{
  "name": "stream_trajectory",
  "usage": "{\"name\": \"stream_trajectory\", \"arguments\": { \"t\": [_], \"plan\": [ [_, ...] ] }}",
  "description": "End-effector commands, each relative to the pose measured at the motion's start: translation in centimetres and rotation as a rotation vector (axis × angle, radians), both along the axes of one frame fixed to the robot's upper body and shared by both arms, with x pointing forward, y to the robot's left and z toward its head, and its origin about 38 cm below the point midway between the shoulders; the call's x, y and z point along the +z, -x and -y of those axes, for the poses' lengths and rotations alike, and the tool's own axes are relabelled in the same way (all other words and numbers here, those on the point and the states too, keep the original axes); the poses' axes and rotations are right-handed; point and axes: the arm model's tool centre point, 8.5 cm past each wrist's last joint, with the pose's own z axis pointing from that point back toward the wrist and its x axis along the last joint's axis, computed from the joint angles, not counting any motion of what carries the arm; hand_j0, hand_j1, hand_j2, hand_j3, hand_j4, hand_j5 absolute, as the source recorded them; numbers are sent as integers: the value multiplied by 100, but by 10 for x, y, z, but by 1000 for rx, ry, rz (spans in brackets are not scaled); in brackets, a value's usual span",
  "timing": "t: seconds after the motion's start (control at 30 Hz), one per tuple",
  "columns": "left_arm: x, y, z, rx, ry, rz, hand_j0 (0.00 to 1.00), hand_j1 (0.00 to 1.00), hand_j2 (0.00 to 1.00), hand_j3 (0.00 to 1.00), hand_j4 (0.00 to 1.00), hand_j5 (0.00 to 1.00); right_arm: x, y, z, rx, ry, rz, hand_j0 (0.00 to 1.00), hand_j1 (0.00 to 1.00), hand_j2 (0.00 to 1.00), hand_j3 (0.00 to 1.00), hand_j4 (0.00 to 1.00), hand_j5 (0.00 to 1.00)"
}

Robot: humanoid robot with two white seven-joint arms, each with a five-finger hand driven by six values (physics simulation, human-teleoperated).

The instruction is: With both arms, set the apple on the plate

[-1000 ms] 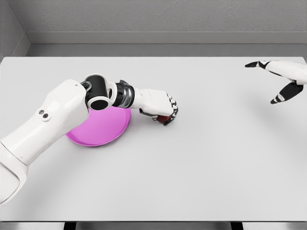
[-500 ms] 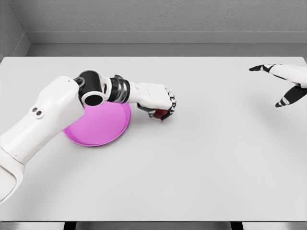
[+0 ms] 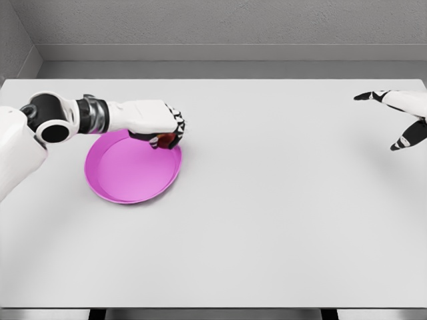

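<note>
Table [image 3: 267, 220]: apple [image 3: 163, 141] in left hand [image 3: 155, 121].

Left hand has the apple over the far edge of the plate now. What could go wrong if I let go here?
1. The left hand holds the apple over the plate's far right rim, not its middle. Released here, it may land on the rim and roll onto the table.
2. The fingers hide most of the apple, so its height above the plate is unclear; a drop could bounce out.
3. The right hand is far off at the right edge, too distant to help.
</note>
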Motion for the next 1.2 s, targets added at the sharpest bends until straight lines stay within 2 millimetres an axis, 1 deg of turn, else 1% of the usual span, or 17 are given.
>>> {"name": "stream_trajectory", "arguments": {
  "t": [0.0,0.03,0.1,0.13,0.17,0.2,0.23,0.3,0.43,0.53,0.63,0.67,0.8,0.83,1.0,1.13,1.17],
  "plan": [
    [1,-2,-14,32,-4,-1,31,31,31,31,31,31,0,0,1,-2,0,0,100,100,100,100,100,100],
    [-6,1,-15,35,-5,-16,32,32,32,32,32,32,0,0,1,-2,1,0,100,100,100,100,100,100],
    [-8,1,-16,36,-7,-21,35,35,35,35,35,35,0,-1,-1,1,-6,1,100,100,100,100,100,100],
    [-10,2,-16,36,-5,-29,44,44,44,44,44,44,0,-1,-1,0,-6,2,100,100,100,100,100,100],
    [-11,2,-16,36,-7,-31,64,64,64,64,64,64,0,0,-1,0,-4,1,100,100,100,100,100,100],
    [-11,2,-17,39,-11,-30,97,97,97,97,97,97,0,0,0,0,-2,0,100,100,100,100,100,100],
    [-11,3,-18,39,-14,-30,100,100,100,100,100,100,0,0,0,-1,0,0,100,100,100,100,100,100],
    [-11,2,-20,42,-16,-28,100,100,100,100,100,100,-1,0,-1,0,-4,-1,100,100,100,100,100,100],
    [-6,2,-39,78,-17,-25,100,100,100,100,100,100,-1,0,-1,1,-4,0,100,100,100,100,100,100],
    [12,1,-76,153,37,-18,100,100,100,100,100,100,-1,0,0,0,-2,-1,100,100,100,100,100,100],
    [21,1,-100,204,104,-50,100,100,100,100,100,100,0,0,-3,7,-6,2,100,100,100,100,100,100],
    [24,0,-119,252,145,-57,100,100,100,100,100,100,1,0,-4,10,-6,5,100,100,100,100,100,100],
    [34,-4,-161,371,245,-59,100,100,100,100,100,100,1,1,-2,7,1,2,100,100,100,100,100,100],
    [30,-3,-173,408,262,-65,100,100,100,100,100,100,1,1,-2,7,1,2,100,100,100,100,100,100],
    [16,4,-180,427,298,-110,100,100,100,100,100,100,0,1,-2,7,-3,2,100,100,100,100,100,100],
    [17,5,-182,430,294,-109,100,100,100,100,100,100,0,1,-6,15,-3,4,100,100,100,100,100,100],
    [17,5,-183,431,295,-108,100,100,100,100,100,100,1,3,-11,34,-3,10,100,100,100,100,100,100]
  ]
}}
